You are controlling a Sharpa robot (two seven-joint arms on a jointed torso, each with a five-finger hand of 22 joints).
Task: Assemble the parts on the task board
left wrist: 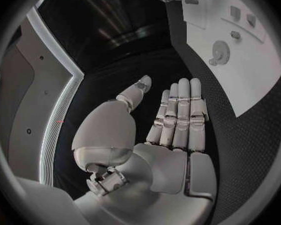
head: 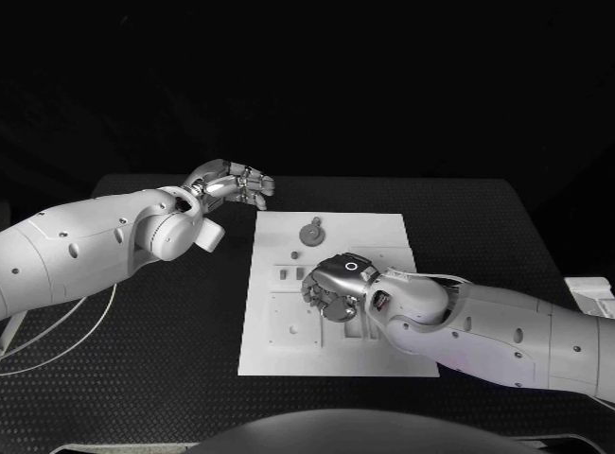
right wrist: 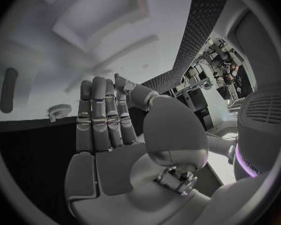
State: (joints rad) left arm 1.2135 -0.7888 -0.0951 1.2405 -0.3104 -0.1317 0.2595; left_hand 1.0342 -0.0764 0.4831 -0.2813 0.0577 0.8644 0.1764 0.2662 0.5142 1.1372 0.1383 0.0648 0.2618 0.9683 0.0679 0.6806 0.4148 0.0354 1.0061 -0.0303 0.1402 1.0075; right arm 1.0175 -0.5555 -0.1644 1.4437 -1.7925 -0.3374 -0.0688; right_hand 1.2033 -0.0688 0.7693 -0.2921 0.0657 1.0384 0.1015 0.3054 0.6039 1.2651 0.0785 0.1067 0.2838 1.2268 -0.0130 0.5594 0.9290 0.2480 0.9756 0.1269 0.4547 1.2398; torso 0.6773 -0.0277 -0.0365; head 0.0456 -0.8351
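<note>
Presently, item one: the task board (head: 338, 326), a white plate lying in the middle of the black table (head: 171, 312), its long sides running from the table's far edge toward the near edge; item two: a grey gear-like part (head: 312, 231) with a toothed rim, lying flat on the board near its far edge, nothing touching it; the same part (left wrist: 219, 52) appears in my left wrist view, beyond my fingertips; item three: my left hand (head: 230, 185), over bare table just beyond the board's far left corner, fingers straight and side by side, thumb apart, holding nothing; item four: my right hand (head: 338, 284), over the middle of the board above its recessed slots, palm down; in my right wrist view its fingers (right wrist: 97, 115) are extended and lie close together; something small held.
</note>
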